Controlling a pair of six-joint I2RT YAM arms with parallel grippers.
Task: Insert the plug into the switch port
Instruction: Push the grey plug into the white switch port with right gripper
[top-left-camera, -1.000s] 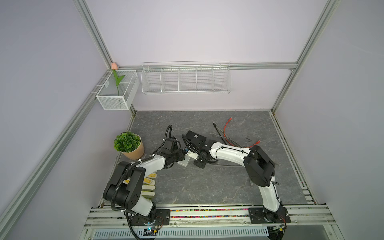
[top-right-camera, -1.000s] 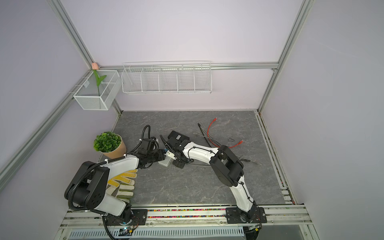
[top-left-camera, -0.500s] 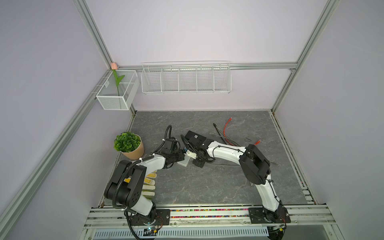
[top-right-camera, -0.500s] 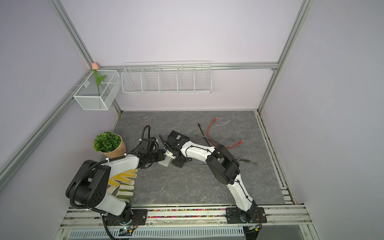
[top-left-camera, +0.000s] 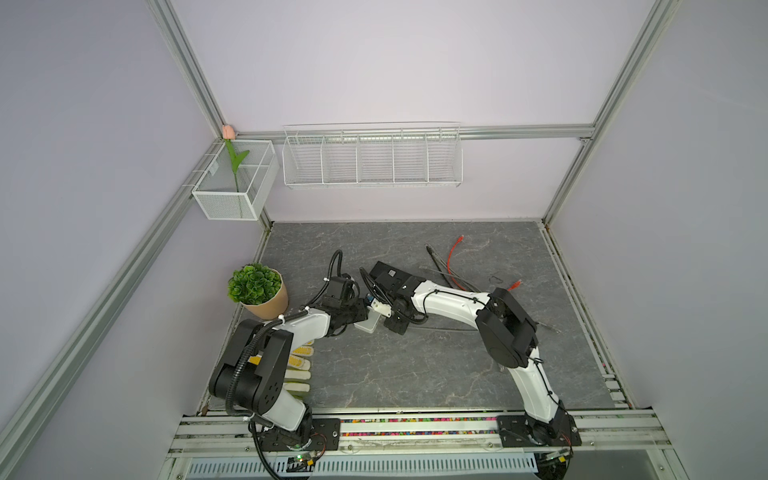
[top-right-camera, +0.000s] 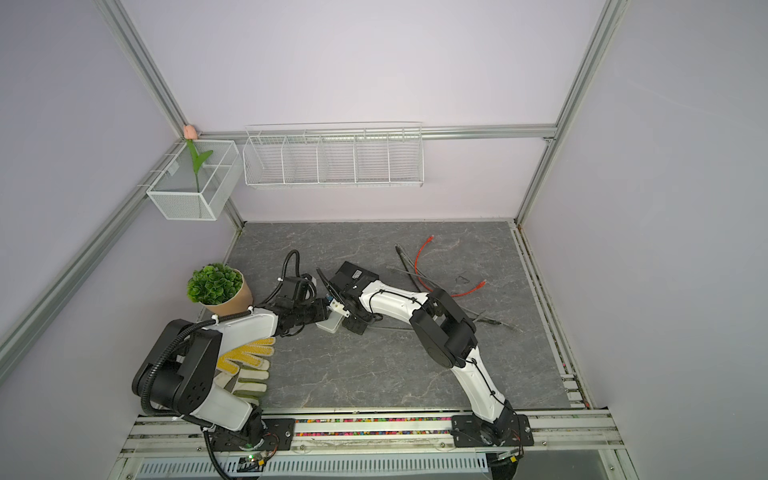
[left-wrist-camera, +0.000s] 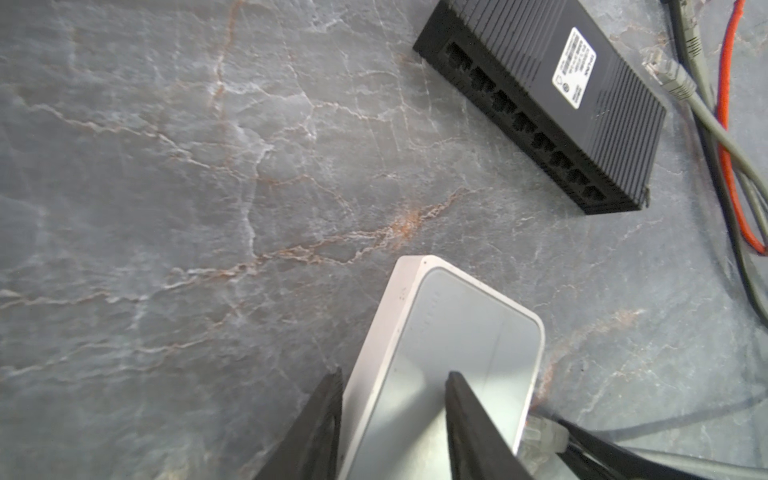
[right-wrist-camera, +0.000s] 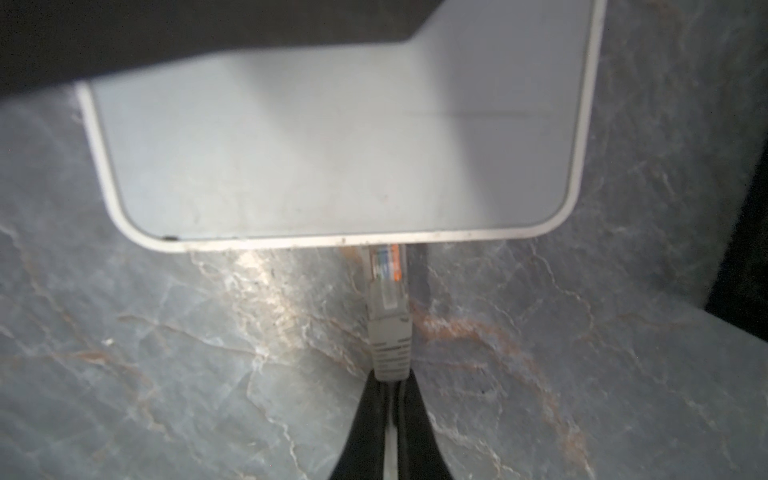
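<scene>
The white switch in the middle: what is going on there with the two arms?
The left gripper is closing over the white switch, not yet gripping it. The right gripper is shut on the grey cable just behind the plug, and the plug's tip sits at the switch's side, at or just inside a port. How deep it is cannot be seen.

A robotics lab cell: aluminium frame (top-left-camera: 415, 132), plain lilac walls (top-left-camera: 395, 62), two robot arms (top-left-camera: 453, 301) bolted to a front rail (top-left-camera: 415, 428).
</scene>
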